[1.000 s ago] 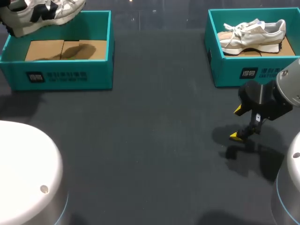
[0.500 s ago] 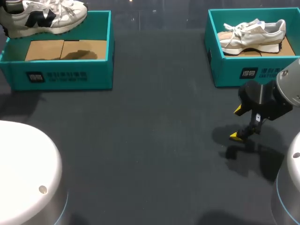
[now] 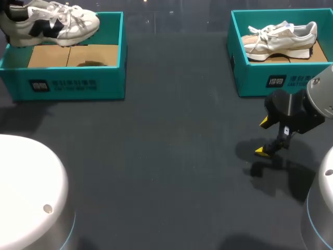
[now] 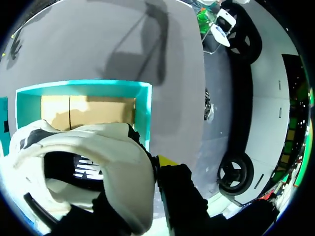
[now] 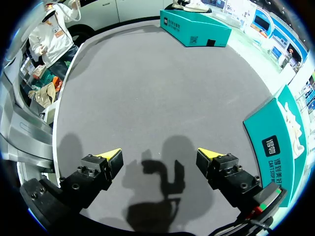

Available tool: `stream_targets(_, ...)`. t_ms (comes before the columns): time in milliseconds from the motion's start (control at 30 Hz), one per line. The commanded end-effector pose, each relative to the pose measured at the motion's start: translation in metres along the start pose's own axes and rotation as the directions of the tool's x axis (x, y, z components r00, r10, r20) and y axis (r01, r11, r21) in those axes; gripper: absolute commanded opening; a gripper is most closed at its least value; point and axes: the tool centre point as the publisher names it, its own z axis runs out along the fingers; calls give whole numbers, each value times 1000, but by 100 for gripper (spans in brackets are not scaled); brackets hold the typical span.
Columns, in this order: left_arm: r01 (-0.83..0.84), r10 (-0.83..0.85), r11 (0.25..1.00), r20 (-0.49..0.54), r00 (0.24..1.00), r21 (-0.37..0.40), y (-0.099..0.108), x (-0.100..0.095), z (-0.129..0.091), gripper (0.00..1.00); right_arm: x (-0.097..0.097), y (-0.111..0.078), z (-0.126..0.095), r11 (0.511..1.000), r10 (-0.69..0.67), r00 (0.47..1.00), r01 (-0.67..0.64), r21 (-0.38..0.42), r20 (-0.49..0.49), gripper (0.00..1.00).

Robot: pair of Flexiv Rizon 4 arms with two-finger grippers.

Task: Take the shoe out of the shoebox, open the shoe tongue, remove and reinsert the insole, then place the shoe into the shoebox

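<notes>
A white sneaker with dark panels (image 3: 52, 25) hangs over the back left corner of the left teal shoebox (image 3: 73, 83), toe towards the middle. The box shows only its cardboard floor (image 3: 73, 54). In the left wrist view my left gripper (image 4: 150, 169) is shut on the sneaker (image 4: 98, 162) at its heel collar. One yellow tip shows outside the collar; the other finger is hidden inside the shoe. The shoebox (image 4: 143, 113) lies below, ahead of the fingers. My right gripper (image 3: 263, 136) hovers low over the table at the right, open and holding nothing (image 5: 161, 156).
A second teal shoebox (image 3: 270, 80) stands at the back right with a beige and white sneaker (image 3: 281, 39) lying in it. It sits just behind my right gripper and shows beside it in the right wrist view (image 5: 270, 142). Dark bare table spreads between the boxes.
The held sneaker has come down and a little to the right over the left shoebox, levelling out. My right arm has not moved.
</notes>
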Motion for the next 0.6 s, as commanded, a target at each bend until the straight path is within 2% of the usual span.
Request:
stream_targets(33, -84, 85, 996, 22, 996, -15, -2, -6, 9, 0, 1, 0, 0, 1000, -1, 1000, 1, 0, 1, 100)
stream_targets(100, -132, 133, 991, 31, 991, -7, -1, -7, 11, 0, 1, 0, 0, 1000, -1, 1000, 1, 0, 1, 100)
stream_targets(500, -132, 133, 991, 31, 991, -7, -1, -7, 11, 0, 1, 0, 0, 1000, -1, 1000, 1, 0, 1, 100)
stream_targets(600, -130, 130, 991, 19, 991, 15, -1, -12, 21, 0, 1, 0, 0, 1000, -1, 1000, 1, 0, 1, 100)
